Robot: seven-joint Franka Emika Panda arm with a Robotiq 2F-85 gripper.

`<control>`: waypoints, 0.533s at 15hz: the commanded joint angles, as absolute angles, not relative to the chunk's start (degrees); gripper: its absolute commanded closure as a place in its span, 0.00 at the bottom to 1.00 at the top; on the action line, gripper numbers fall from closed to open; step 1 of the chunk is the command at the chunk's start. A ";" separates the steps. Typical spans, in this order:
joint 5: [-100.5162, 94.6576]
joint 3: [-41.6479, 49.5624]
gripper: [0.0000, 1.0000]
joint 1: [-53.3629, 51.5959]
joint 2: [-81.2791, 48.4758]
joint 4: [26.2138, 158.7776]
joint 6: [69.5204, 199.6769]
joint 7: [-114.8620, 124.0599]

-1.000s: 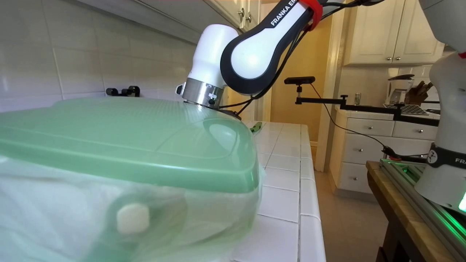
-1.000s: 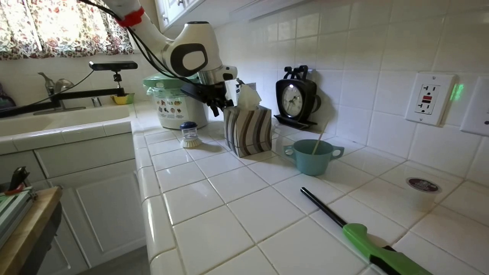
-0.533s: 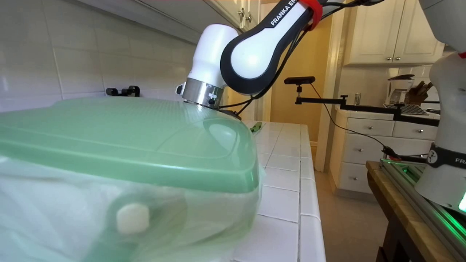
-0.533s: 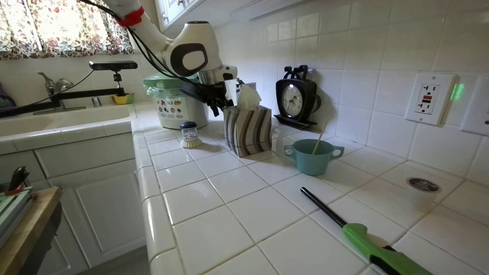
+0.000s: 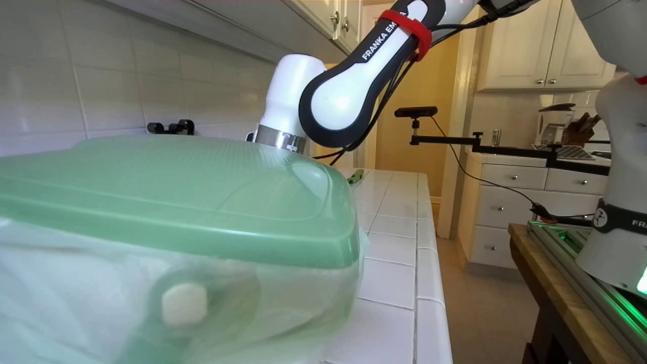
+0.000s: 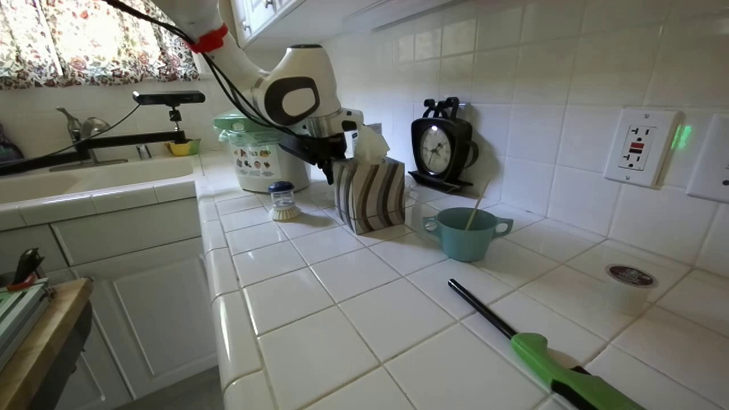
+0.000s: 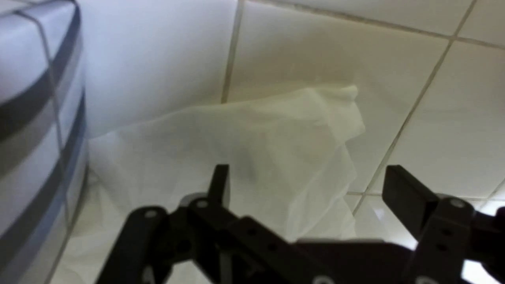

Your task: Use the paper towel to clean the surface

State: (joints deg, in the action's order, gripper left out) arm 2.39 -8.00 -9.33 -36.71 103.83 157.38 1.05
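A thin, wrinkled white paper towel (image 7: pixel 256 150) lies on the white tiled counter (image 7: pixel 394 79) in the wrist view, along the foot of a striped tissue box (image 7: pixel 39 118). My gripper (image 7: pixel 305 173) is open above it, fingers wide apart with nothing between them. The left finger is over the towel and the right finger over bare tile. In an exterior view the gripper (image 6: pixel 329 173) points down just behind the tissue box (image 6: pixel 370 196), from which a white tissue (image 6: pixel 371 147) sticks up. The towel on the counter does not show in the exterior views. In an exterior view a green lid (image 5: pixel 202 192) hides the gripper.
A dish brush (image 6: pixel 283 202), a green-lidded bin (image 6: pixel 265 162) and a black clock (image 6: pixel 438 148) stand near the gripper. A teal cup (image 6: pixel 468 233) with a stick, a green lighter (image 6: pixel 547 364) and a small round-lidded cup (image 6: pixel 631 279) are nearer the camera.
The arm holds still between the two earlier moments. Now the wrist and gripper are lower, and in an exterior view the wrist has shifted slightly right toward the tissue box. The other things have not moved.
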 commanded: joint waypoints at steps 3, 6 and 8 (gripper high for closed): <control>0.48 -5.49 0.00 -11.59 -40.45 96.98 156.75 2.69; 0.16 -4.20 0.27 -12.16 -41.45 94.13 156.42 3.22; 0.04 -3.40 0.31 -12.28 -42.50 92.59 155.60 3.64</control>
